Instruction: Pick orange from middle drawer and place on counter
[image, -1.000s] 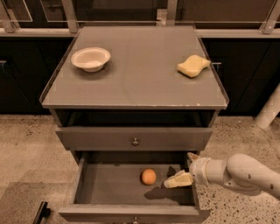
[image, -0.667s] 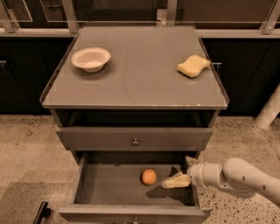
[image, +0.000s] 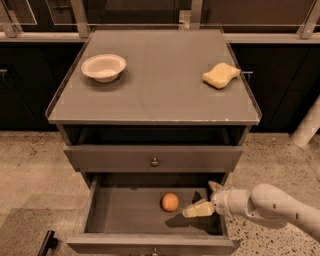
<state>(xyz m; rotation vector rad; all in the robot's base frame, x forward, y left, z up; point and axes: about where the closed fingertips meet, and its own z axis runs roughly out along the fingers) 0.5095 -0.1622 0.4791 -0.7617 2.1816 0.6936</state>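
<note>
The orange (image: 170, 201) lies on the grey floor of the open middle drawer (image: 125, 212), right of its centre. My gripper (image: 205, 199) comes in from the right on a white arm and sits inside the drawer's right end, just right of the orange and not touching it. It is open and empty, with one pale finger (image: 198, 210) pointing at the orange and the other standing higher behind it. The counter (image: 160, 95) is the flat grey cabinet top above the drawers.
A white bowl (image: 103, 66) stands at the counter's back left and a pale yellow sponge (image: 220, 75) at its back right. A shut drawer front with a knob (image: 155, 161) overhangs the open drawer. The drawer's right wall is close to my arm. Speckled floor surrounds the cabinet.
My gripper and arm have moved a little to the left, closer to the orange. The orange has not moved.
</note>
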